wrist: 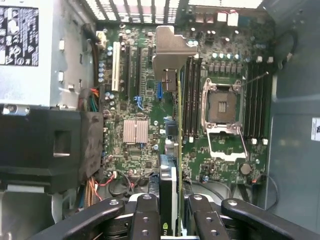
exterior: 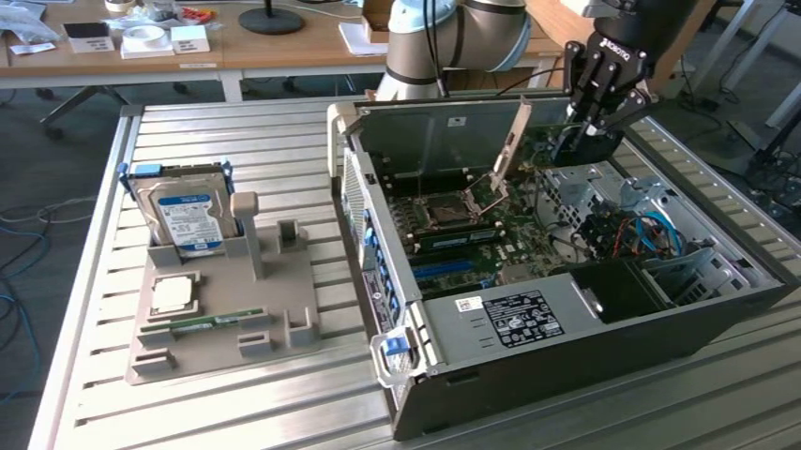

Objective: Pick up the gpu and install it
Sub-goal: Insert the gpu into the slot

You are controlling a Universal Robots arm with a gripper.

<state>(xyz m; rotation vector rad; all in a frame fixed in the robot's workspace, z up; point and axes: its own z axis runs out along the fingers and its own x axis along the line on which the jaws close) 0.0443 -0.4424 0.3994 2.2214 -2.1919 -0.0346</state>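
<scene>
Slatted metal table in a workshop, with wooden desks behind it. An open computer case lies on its side on the table. The gripper hangs over the case's open side, pointing down into it. Its black fingers are partly closed and clamp the gpu edge-on between them. The card runs away from the fingertips, and its pale metal bracket is at the far end. The motherboard lies directly below the hand. Whether the card's lower edge touches a slot cannot be told. Well apart from the hand, outside the case, a beige tray holds a blue-labelled hard drive standing upright.
</scene>
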